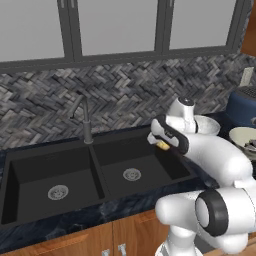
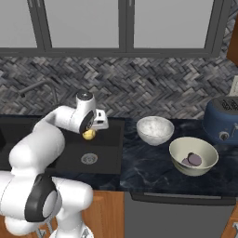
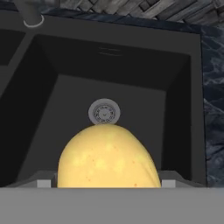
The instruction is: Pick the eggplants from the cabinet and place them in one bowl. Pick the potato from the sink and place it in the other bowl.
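- Left base view: the gripper (image 1: 161, 142) sits right of centre, over the right basin of the black sink (image 1: 30, 172), with the potato (image 1: 163, 145) showing as a small yellow sliver under the dark wrist. The drain (image 1: 132, 174) lies below and left of it, and the curved tap (image 1: 84, 117) stands left of centre behind the sink. A dark blue toaster (image 1: 243, 106) sits at the right edge.
- Right base view: the potato (image 2: 89, 134) hangs under the gripper (image 2: 93, 131), left of centre, clear above the basin floor and the drain (image 2: 89, 159). To the right on the counter are a speckled white bowl (image 2: 155, 129) and, lower right, a cream bowl (image 2: 193, 155) with the eggplants (image 2: 192, 160) already in it. The blue toaster (image 2: 222, 121) is at the right edge.
- Hand view: the potato (image 3: 108, 157) fills the lower centre, its rounded end pointing up the frame towards the drain (image 3: 104, 112). The finger tips themselves show on either side of it, and the jaws are plainly closed around it at a middling width.
- Handling, as I judge it: the potato looks firm, light and not fragile, though its smooth rounded skin could roll or slip between flat fingers. Holding it across the thick middle, as it seems to be held here, is the safest place; a grip near the tapered end would tend to squeeze it out.
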You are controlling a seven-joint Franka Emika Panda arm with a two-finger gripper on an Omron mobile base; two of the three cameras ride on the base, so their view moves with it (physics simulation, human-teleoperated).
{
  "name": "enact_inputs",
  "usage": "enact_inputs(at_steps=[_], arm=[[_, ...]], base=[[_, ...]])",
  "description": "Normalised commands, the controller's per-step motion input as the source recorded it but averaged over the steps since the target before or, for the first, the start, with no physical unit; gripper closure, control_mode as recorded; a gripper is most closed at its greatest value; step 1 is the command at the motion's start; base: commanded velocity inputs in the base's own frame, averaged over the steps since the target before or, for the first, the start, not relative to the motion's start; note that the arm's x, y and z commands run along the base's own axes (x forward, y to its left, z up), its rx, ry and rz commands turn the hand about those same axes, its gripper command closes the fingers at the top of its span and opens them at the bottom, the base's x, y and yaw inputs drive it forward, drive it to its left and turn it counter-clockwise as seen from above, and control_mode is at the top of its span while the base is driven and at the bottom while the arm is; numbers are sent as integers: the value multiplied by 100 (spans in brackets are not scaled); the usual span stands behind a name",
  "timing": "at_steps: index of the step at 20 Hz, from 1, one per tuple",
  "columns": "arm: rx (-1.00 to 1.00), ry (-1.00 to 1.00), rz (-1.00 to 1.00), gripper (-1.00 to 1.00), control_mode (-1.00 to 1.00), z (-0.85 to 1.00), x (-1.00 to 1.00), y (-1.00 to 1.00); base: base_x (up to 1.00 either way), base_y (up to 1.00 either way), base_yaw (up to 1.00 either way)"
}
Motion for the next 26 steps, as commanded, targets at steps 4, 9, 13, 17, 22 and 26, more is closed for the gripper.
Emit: enact_inputs(at_steps=[4,9,13,17,22,26], arm=[[-6,0,0,100,-100,33,-36,-14],[-12,2,0,100,-100,39,-32,-21],[-10,1,0,100,-100,54,-17,-18],[-6,0,0,100,-100,68,0,0],[-2,0,0,100,-100,34,15,-9],[0,0,0,100,-100,8,23,-16]], base=[[0,0,0],[0,0,0],[0,0,0],[0,0,0],[0,0,0],[0,0,0]])
